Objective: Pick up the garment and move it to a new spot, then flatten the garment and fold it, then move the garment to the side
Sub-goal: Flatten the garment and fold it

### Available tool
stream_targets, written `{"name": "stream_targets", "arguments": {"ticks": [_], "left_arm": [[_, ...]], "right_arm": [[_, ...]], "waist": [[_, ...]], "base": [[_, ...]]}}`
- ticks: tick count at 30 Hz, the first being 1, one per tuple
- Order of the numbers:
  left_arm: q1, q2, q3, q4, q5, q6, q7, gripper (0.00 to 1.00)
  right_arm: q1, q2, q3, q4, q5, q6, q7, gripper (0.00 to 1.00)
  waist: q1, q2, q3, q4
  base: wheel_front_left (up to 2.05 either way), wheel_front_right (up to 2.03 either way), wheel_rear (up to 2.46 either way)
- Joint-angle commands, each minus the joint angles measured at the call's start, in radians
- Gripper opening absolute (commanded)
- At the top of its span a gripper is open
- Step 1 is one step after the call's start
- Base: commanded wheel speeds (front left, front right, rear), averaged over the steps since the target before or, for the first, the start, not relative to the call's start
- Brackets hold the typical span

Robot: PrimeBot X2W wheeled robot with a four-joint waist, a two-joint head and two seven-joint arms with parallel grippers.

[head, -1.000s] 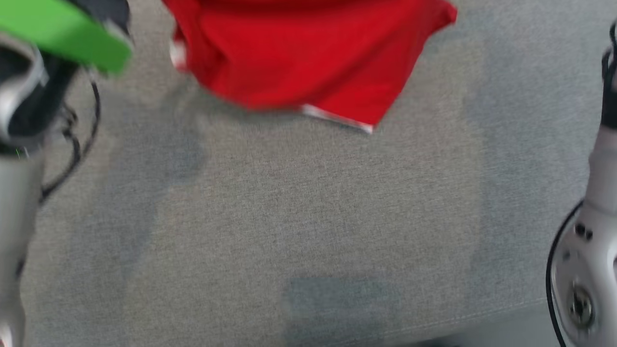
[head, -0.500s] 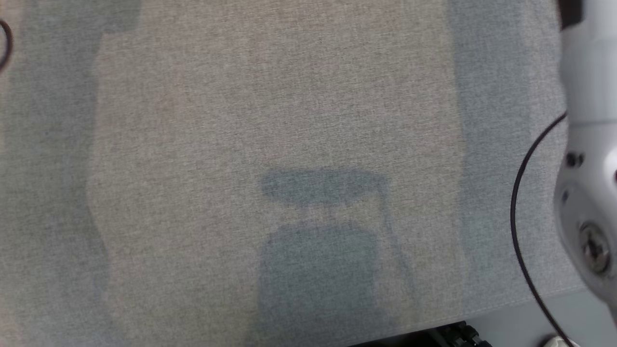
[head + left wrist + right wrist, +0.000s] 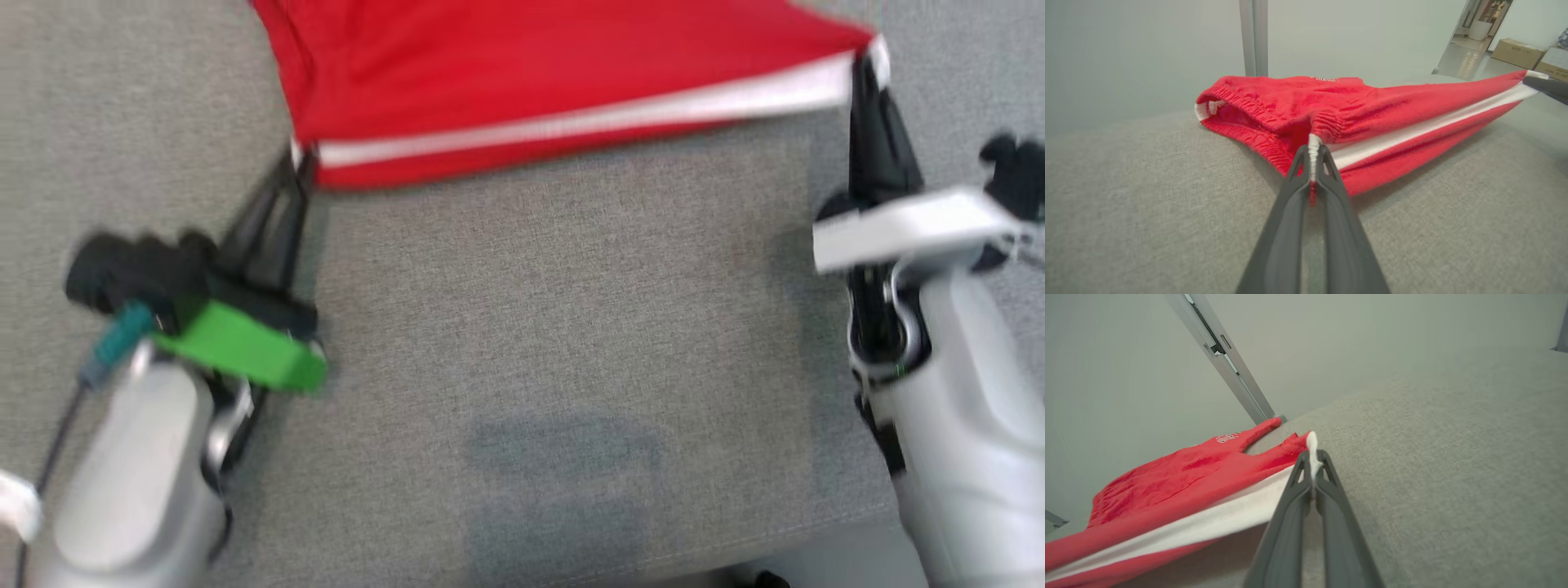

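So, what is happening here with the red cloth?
The robot's left gripper pinches the waistband end of the red shorts with a white side stripe. Its right gripper pinches the hem end, so the striped edge is stretched between them. The far part seems to rest on the grey fabric surface.
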Motion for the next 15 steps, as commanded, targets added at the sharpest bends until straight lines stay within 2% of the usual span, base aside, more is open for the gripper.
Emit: {"name": "stream_targets", "arguments": {"ticks": [1, 7, 12, 15], "left_arm": [[0.05, 0.003, 0.013, -0.011, 0.007, 0.012, -0.003, 0.0], [0.371, -0.033, 0.009, -0.116, 0.045, 0.052, -0.003, 0.0], [0.601, -0.078, 0.039, -0.196, 0.007, 0.108, -0.004, 0.0], [0.704, -0.121, 0.057, -0.247, -0.043, 0.121, -0.004, 0.0]], "right_arm": [[0.046, -0.021, -0.012, -0.018, -0.002, -0.003, -0.005, 0.0], [0.341, -0.046, -0.029, -0.118, -0.005, -0.004, -0.005, 0.0], [0.568, -0.069, -0.073, -0.194, -0.014, -0.006, -0.005, 0.0], [0.674, -0.068, -0.108, -0.25, -0.006, -0.008, -0.006, 0.0]], "waist": [[0.0001, 0.0038, -0.085, 0.025], [0.0001, 0.0038, -0.189, 0.022], [0.0001, 0.0038, -0.23, 0.03], [0.0001, 0.0038, -0.233, 0.042]], "base": [[0.0, 0.0, 0.0], [0.0, 0.0, 0.0], [0.0, 0.0, 0.0], [0.0, 0.0, 0.0]]}}
